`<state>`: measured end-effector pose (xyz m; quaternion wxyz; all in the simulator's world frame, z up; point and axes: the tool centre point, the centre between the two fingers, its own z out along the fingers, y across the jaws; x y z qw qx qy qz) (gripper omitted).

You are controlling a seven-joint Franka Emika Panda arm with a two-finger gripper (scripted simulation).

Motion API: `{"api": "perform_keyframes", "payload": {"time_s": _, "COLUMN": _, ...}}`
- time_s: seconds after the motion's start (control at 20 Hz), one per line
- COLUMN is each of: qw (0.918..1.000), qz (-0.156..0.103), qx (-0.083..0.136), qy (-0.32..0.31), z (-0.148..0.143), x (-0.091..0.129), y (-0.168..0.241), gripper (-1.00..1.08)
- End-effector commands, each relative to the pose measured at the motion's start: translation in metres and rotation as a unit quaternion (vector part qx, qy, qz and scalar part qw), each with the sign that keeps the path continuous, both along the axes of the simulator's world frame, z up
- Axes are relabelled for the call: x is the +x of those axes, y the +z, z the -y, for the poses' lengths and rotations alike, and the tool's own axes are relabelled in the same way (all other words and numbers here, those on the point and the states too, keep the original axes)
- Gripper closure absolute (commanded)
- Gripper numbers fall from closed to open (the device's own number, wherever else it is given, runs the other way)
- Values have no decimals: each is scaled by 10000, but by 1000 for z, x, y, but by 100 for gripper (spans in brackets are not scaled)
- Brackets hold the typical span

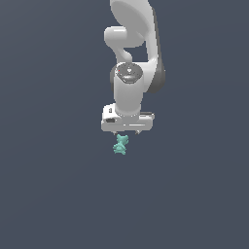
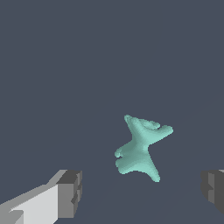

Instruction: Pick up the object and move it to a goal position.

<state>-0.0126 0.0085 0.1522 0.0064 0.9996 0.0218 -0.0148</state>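
The object is a tiny teal-green lumpy figurine [image 1: 120, 145] with small knobs, lying on the dark grey floor. In the exterior view the white gripper [image 1: 126, 132] hangs right above it, pointing down. In the wrist view the figurine [image 2: 141, 148] lies between and beyond the two fingers, which stand wide apart: one grey pad [image 2: 70, 193] on one side, the other pad [image 2: 213, 190] at the picture's edge. The gripper [image 2: 142, 192] is open and holds nothing. The fingers do not touch the figurine.
The plain dark grey floor [image 1: 58, 194] fills both views. The white arm [image 1: 133, 39] rises above the gripper. No other objects or goal marker show.
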Motion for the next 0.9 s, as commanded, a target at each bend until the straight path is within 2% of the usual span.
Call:
{"api": "perform_keyframes", "payload": {"time_s": 0.0, "qw": 10000, "qz": 0, "qx": 0, "qy": 0, "z": 0, "x": 0, "y": 0, "gripper": -92}}
{"api": "perform_keyframes", "payload": {"time_s": 0.4, "qw": 9998, "qz": 125, "qx": -136, "qy": 6, "z": 27, "x": 4, "y": 8, "gripper": -92}}
{"api": "perform_keyframes", "payload": {"time_s": 0.85, "qw": 9998, "qz": 131, "qx": -115, "qy": -112, "z": 27, "x": 3, "y": 3, "gripper": -92}}
